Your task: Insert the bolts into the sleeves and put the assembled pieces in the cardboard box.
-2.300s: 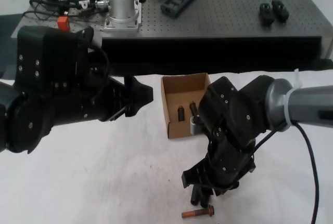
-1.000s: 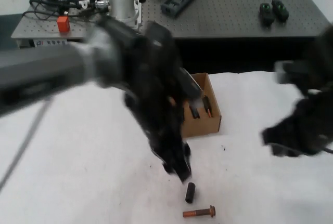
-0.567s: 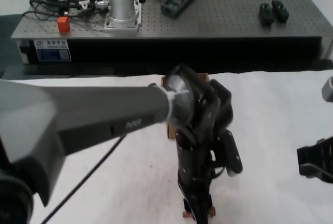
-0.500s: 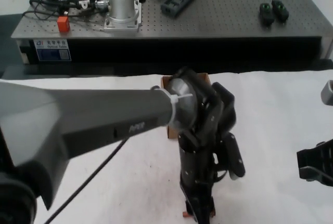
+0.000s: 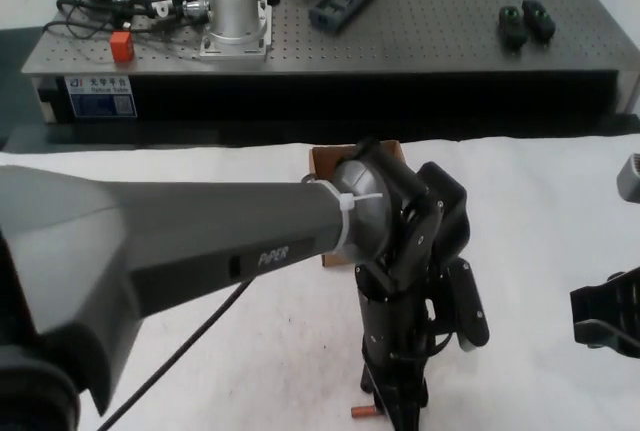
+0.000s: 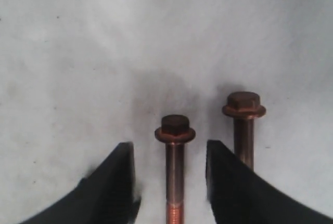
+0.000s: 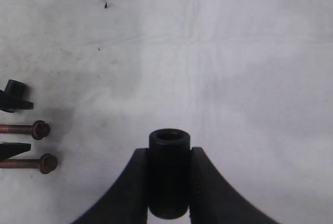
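between the parted jaws of the left gripper (image 6: 168, 151) lies a bolt (image 6: 175, 129); the right gripper (image 7: 168, 155) pinches a sleeve (image 7: 169, 182).

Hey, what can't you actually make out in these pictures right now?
- Inside of the cardboard box: high view, covered by the left arm.
- Threaded ends of the bolts: left wrist view; the middle bolt runs off the frame edge, and the outer bolt passes behind a finger of the left hand.
- Bore of the sleeve in the right hand: right wrist view, too dark to see whether anything is inside.
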Robot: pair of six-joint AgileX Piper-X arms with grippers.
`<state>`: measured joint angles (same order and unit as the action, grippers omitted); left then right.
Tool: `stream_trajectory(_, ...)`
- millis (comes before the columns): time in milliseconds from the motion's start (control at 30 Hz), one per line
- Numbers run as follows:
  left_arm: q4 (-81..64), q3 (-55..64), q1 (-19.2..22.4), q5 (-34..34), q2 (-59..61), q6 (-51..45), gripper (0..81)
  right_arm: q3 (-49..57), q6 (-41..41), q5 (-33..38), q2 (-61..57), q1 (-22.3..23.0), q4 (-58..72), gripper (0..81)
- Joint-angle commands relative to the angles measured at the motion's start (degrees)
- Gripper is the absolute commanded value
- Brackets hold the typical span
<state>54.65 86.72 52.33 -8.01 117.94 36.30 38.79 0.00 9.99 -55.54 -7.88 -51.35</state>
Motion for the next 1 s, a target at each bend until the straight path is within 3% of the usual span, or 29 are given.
stream_trajectory(0,1.28,0.62,0.04,-0.25,1.01,-0.07,31.8,0.11,-0.55,1.31,0.50,-0.33,0.26,1.6)
stream_trajectory(233,0.20,0.62,0.11,1.06,2.31,-0.24,30.7,0.11,-0.55,1.31,0.50,-0.33,0.26,1.6)
stream_trajectory(333,0.32,0.62,0.11,0.00,2.31,-0.24,16.5,0.11,-0.55,1.31,0.50,-0.33,0.26,1.6)
stream_trajectory(400,0.12,0.62,0.11,-0.87,2.31,-0.24,2.5,0.11,-0.55,1.31,0.50,-0.33,0.26,1.6)
stream_trajectory(600,-1.05,0.88,0.00,0.19,1.75,-1.66,0.6,0.11,-0.78,3.46,1.25,-0.33,1.30,1.6)
stream_trajectory(700,-2.37,1.32,-1.30,4.18,-1.90,-9.84,0.6,0.11,-1.03,9.19,4.39,-0.33,4.72,1.6)
stream_trajectory(833,-11.99,-1.56,-6.38,-4.42,-12.66,-24.91,0.6,-0.34,-1.32,15.73,9.07,0.07,6.82,1.6)
stream_trajectory(967,-27.96,-11.16,-13.02,-15.36,-25.34,-38.48,0.6,-4.29,-0.45,30.15,12.61,0.33,10.24,1.6)
